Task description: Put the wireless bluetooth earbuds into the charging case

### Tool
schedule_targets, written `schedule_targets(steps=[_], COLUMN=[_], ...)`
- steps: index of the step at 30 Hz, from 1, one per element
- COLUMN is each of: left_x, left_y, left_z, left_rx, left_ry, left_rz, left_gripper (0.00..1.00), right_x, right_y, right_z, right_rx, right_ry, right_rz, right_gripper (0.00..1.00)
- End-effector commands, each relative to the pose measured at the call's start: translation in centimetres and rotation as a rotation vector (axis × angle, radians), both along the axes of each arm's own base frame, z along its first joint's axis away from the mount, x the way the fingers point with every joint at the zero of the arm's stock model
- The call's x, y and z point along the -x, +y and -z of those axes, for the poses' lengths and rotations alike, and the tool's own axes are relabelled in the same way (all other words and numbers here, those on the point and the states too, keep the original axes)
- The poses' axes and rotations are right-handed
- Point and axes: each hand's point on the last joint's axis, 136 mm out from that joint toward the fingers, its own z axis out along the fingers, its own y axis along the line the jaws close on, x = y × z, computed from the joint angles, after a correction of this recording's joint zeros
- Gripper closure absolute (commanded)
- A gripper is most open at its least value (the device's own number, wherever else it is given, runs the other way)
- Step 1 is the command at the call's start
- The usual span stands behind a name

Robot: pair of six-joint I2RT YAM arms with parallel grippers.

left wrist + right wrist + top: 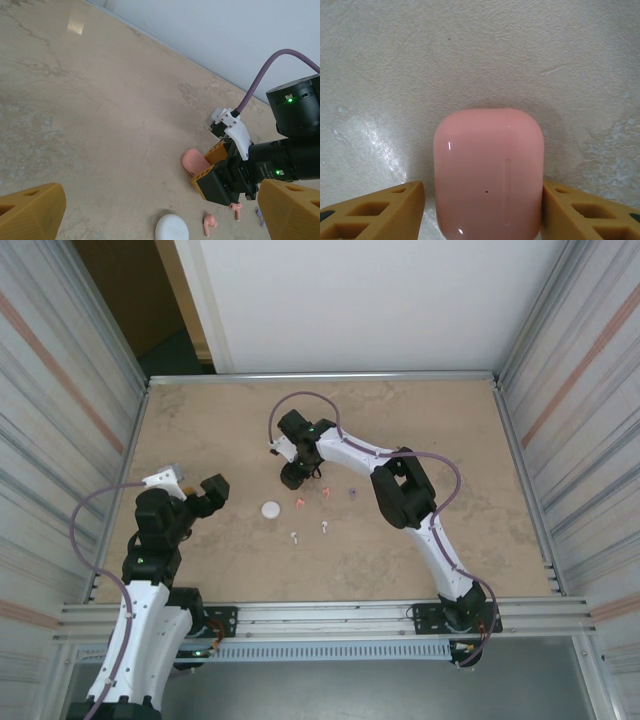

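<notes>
Right claw [294, 474] straddles the glossy pink rounded plastic charging case [487, 165], narrowly apart, one pad [565, 210] touching it. Tiny stemmed pink plastic earbuds [209, 224] lie just nearer on the counter [420, 420]. Left claw [200, 496] gapes wide.

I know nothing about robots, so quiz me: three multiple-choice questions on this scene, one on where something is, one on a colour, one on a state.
1. Where is the pink case?
A) between the fingers of the right gripper
B) beside the left arm's base
C) stacked on another case

2. What colour is the round case lying near the earbuds?
A) purple
B) white
C) black

3. How is the left gripper?
A) shut on an earbud
B) shut, empty
C) open, empty

Answers:
1 A, the right wrist view shows a finger on each side of it.
2 B, it looks plain white from above.
3 C, its jaws stand wide apart, nothing gripped.
</notes>
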Motion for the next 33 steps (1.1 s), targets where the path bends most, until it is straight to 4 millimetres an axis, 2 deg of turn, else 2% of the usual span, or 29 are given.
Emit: schedule_targets(steps=[1, 5, 8, 14, 20, 26, 31, 33], left_x=[-0.1, -0.1, -0.1, -0.1, -0.2, -0.5, -0.7, -0.7], left_y=[0.2, 0.1, 0.0, -0.4, -1.4, -3.5, -6.1, -7.1], left_z=[0.3, 0.1, 0.0, -0.7, -1.7, -4.5, -8.1, -9.5], left_rx=[-0.018, -0.017, -0.013, 0.0, 0.027, 0.062, 0.054, 0.061], left_ry=[0.0, -0.002, -0.003, -0.007, -0.012, -0.038, -0.083, -0.099], left_rz=[0.001, 0.005, 0.009, 0.03, 0.083, 0.209, 0.391, 0.468], left_gripper=[0.01, 0.01, 0.01, 0.01, 0.01, 0.01, 0.01, 0.04], right_x=[0.7, 0.5, 0.0, -0.5, 0.2, 2.0, 3.6, 4.3], right_y=[-0.3, -0.2, 0.1, 0.4, -0.6, -2.2, -3.8, -4.4], right_z=[0.7, 0.1, -1.3, -4.9, -8.4, -12.5, -15.9, -17.1], right_rx=[0.048, 0.042, 0.013, -0.08, -0.166, -0.248, -0.293, -0.298], right_ry=[0.013, -0.006, -0.045, -0.165, -0.286, -0.421, -0.539, -0.583], right_rz=[-0.026, -0.031, -0.033, -0.036, -0.041, -0.079, -0.118, -0.137], right_gripper=[0.47, 0.55, 0.58, 0.65, 0.66, 0.66, 0.66, 0.66])
